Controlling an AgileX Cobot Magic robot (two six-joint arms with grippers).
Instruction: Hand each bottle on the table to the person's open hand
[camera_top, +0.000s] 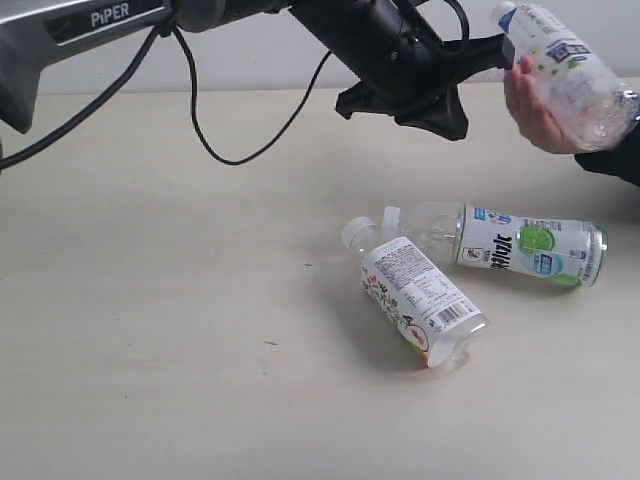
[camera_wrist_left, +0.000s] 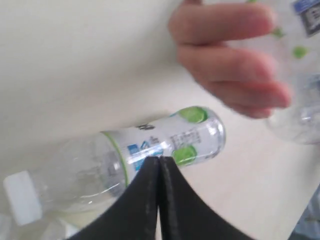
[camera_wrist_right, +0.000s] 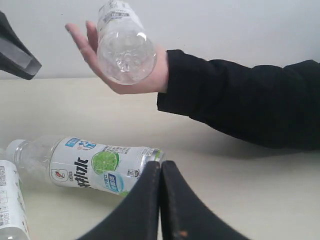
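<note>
From the far left the left arm (camera_top: 100, 20) stretches across above the desk (camera_top: 150, 380), a slack cable (camera_top: 200, 120) looping beneath it. The left pincer (camera_wrist_left: 160, 161) is pressed together with nothing between its jaws, hanging in the air at the far right, just beside the cap of a bottle that is no longer its concern. Right of centre, two bottles lie on their sides on the desk: the white-label bottle (camera_top: 420, 298) nearer, and the green-lime bottle (camera_top: 525, 245) just behind it, their necks close together and apparently touching. At the far right the person's hand (camera_top: 535, 105) is raised off the desk with the third bottle (camera_top: 570, 70) lying across the open palm, so that handover looks done, with two left to go. The right pincer (camera_wrist_right: 161, 167) is also pinched shut and empty, held well above the desk with the green-lime bottle below and ahead of it. The risks lie in the next moves. The left pincer sits so close to the cap that a careless pull-back could knock the bottle out of a palm that only cradles it. On the desk, the round, smooth bottles will likely roll if a jaw nudges one, and since they lie against each other, lifting one could send its neighbour rolling away.
</note>
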